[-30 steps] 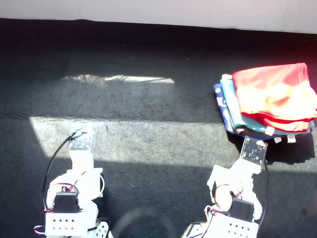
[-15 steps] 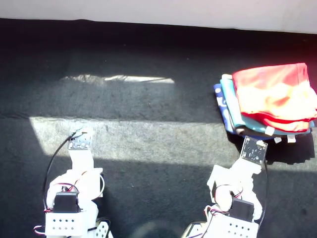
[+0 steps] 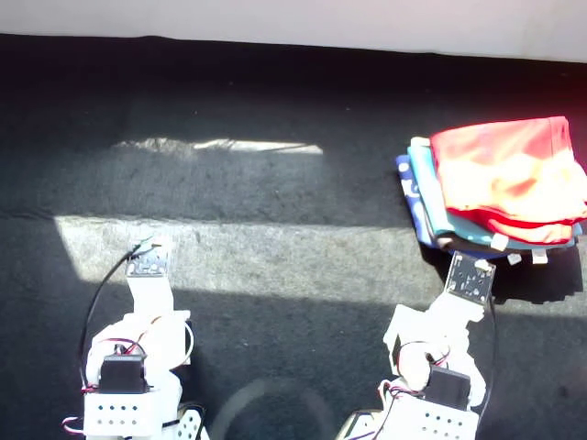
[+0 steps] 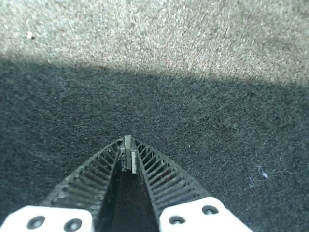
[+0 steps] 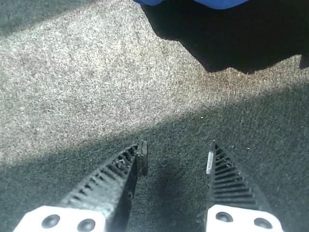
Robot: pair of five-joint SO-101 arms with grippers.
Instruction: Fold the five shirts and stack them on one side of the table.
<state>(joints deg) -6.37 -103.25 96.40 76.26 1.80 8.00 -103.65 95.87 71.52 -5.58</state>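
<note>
The pile of shirts point(image 3: 500, 197) sat on the right side of the table point(image 3: 275, 110), well away from the middle, because the job was to stack them all on one side. The red shirt point(image 3: 509, 174) lay folded on top. A teal shirt point(image 3: 427, 188) and a blue shirt point(image 3: 405, 179) peeked out from under it at one edge, and something dark lay just above the blue one. I could not count five layers for sure. But every shirt I could see was in that pile, so I thought the folding was most likely done. My right gripper point(image 5: 176, 159) was low over the table, just beside the pile on the side nearest my arms. Its two fingers were apart with nothing between them, and a bit of the blue shirt's edge showed close ahead of it. I think it was spread like that because there was nothing for it to hold. My left gripper point(image 4: 128, 157) was on the other side of the table, well apart from the pile. Its tips were pressed together on nothing, pointing down at the dark cloth. A strip of sunlight point(image 3: 229, 252) ran across the table in front of both arms. Both arms were pulled back near their bases, which I think kept them from bumping the neat pile.
</note>
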